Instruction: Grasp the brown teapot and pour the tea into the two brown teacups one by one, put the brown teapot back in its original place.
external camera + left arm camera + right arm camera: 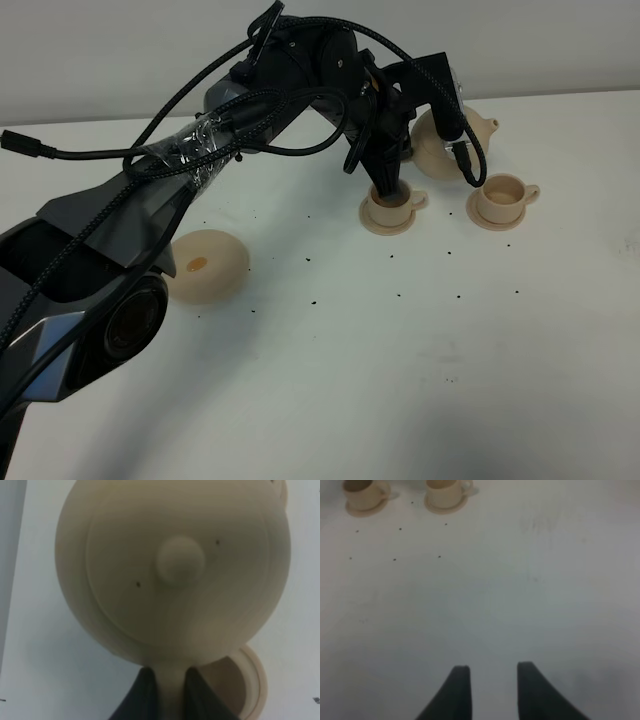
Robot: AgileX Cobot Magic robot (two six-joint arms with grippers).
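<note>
Right gripper [492, 687]: fingers parted with nothing between them. It hangs over bare table [400, 380], and both cups sit far off in the upper left of its view.
Big saucer [205, 265]: lies at the left of the overhead frame beside the left arm's lower links. It is bare, shows a darker spot at its centre, and is well apart from the cups.
Left cup [393, 205]: upright on its small saucer at centre frame. The dark wrist of the left arm hangs just above it.
Right cup [503, 197]: upright on its own saucer, to the right of the first and apart from it.
Left gripper [170, 674]: clenched on the teapot's handle [172, 692], one finger on each side.
Teapot [432, 155]: held clear of the table in the upper centre of the overhead frame, behind the gap between the cups. The lid is on and the pot looks roughly level.
Spout [488, 125]: points right, away from the gripper, and sits up-frame of the right cup.
Key relation: the handle-to-spout axis runs left to right, so the right cup likely lies nearest the spout. A pour there would need a tip forward and down toward the near side.
Nearer arm: the left, which already holds the pot.
</note>
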